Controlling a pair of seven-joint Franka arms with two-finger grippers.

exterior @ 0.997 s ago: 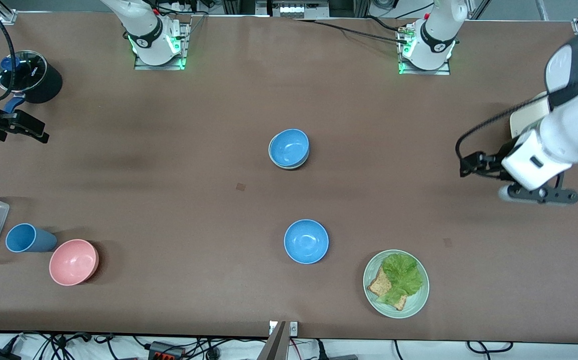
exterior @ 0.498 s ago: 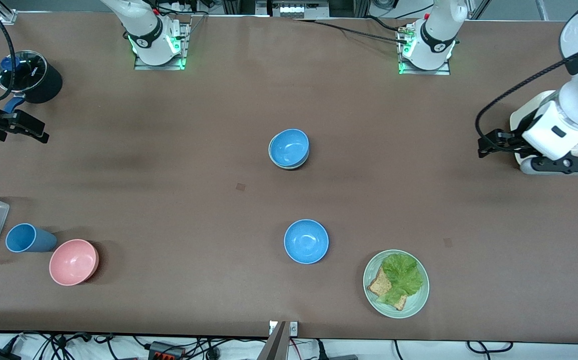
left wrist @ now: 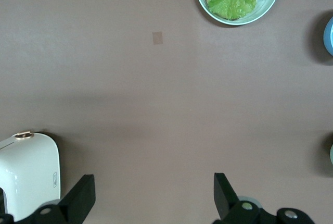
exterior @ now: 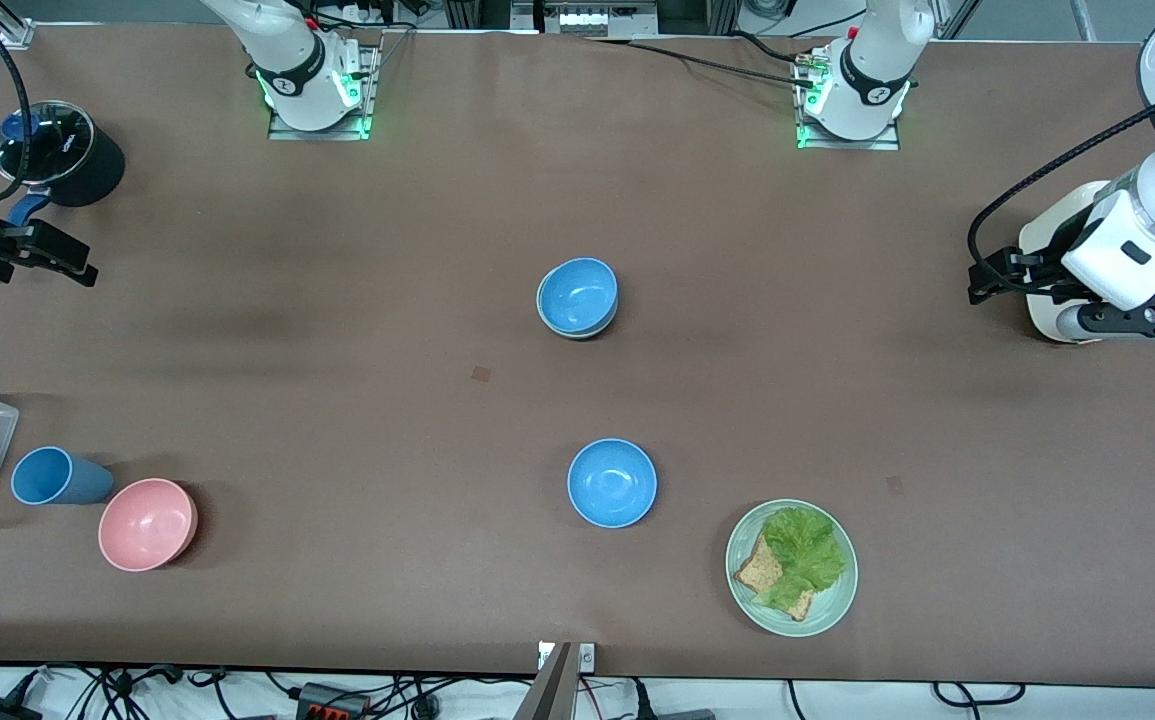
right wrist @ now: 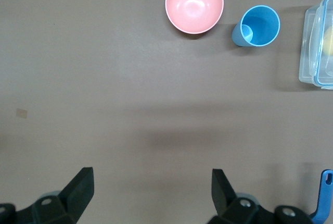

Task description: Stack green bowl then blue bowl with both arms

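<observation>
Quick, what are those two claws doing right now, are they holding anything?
Left gripper: open, empty, up over the table's end by the toaster.
Right gripper: open, empty, over the other end of the table.

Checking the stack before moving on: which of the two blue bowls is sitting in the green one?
The blue bowl farther from the front camera; the green bowl's rim shows beneath it. The nearer blue bowl sits alone on the table.

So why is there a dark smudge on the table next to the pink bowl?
Front view: that's the pink bowl's shadow, cast toward the plate's end; the blue cup throws one too. Right wrist view: a faint shadow band crosses the table.
</observation>
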